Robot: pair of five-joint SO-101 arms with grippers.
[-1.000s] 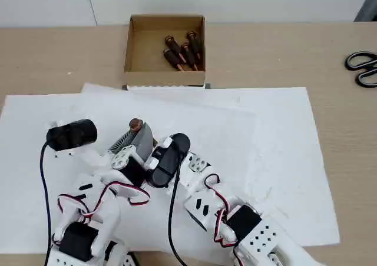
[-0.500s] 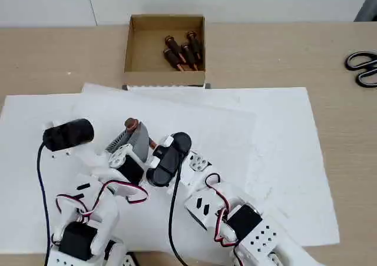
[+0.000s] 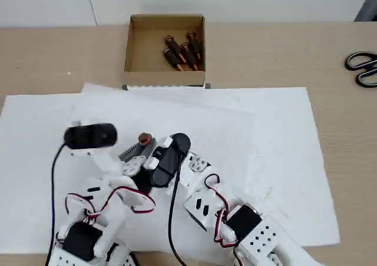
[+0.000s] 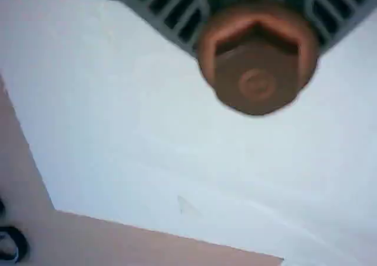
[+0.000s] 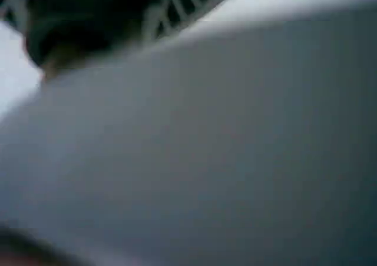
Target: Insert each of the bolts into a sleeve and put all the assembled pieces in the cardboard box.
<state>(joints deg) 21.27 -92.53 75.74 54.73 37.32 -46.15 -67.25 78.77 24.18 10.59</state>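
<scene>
Gripping the bolt [image 4: 256, 66], the left claw [image 3: 140, 148] is clenched on it, and the copper hex head pokes out just past the ribbed grey jaws, above the white paper sheet [image 3: 265, 136]. Just beside this claw, to its right, sits the right claw [image 3: 158, 153], tucked under its own black wrist camera; whether it is released or clenched cannot be told. Well ahead of both claws, beyond the paper's far edge, the cardboard box [image 3: 141, 51] stands on the wooden table [image 3: 59, 54]. Several assembled pieces [image 3: 182, 49] lie together in the box's right part. Far off to the right of the claws, a pair of scissors [image 3: 364, 69] lies on the table.
</scene>
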